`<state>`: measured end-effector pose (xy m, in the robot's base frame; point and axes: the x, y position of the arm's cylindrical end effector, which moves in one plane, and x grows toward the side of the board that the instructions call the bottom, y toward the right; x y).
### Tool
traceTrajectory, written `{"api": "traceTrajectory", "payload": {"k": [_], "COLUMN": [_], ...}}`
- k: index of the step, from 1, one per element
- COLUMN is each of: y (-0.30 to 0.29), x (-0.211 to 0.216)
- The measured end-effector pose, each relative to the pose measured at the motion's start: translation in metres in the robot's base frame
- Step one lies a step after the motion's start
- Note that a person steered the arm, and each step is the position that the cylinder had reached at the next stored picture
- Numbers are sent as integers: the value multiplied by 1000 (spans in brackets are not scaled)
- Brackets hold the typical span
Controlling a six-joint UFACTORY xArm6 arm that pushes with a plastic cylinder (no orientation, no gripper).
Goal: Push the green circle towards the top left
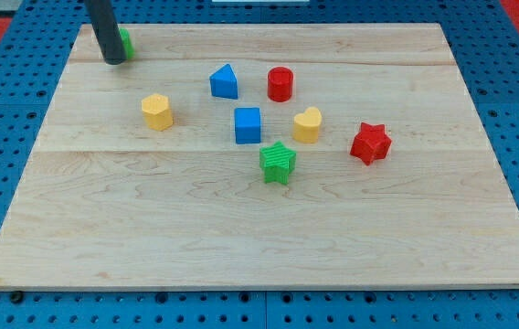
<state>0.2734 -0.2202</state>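
The green circle (126, 43) sits near the board's top left corner, mostly hidden behind my dark rod. My tip (112, 60) rests on the board right in front of it, at its lower left side, touching or nearly touching it.
On the wooden board (241, 238) lie a yellow hexagon block (157, 111), a blue triangle block (224, 81), a red cylinder (280, 83), a blue cube (248, 124), a yellow heart (307, 125), a green star (278, 163) and a red star (370, 143).
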Motion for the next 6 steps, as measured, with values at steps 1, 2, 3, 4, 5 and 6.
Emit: {"api": "traceTrajectory", "payload": {"k": [1, 2, 3, 4, 5, 6], "y": [-17, -19, -9, 19, 47, 40], "x": [0, 1, 7, 7, 0, -19]}}
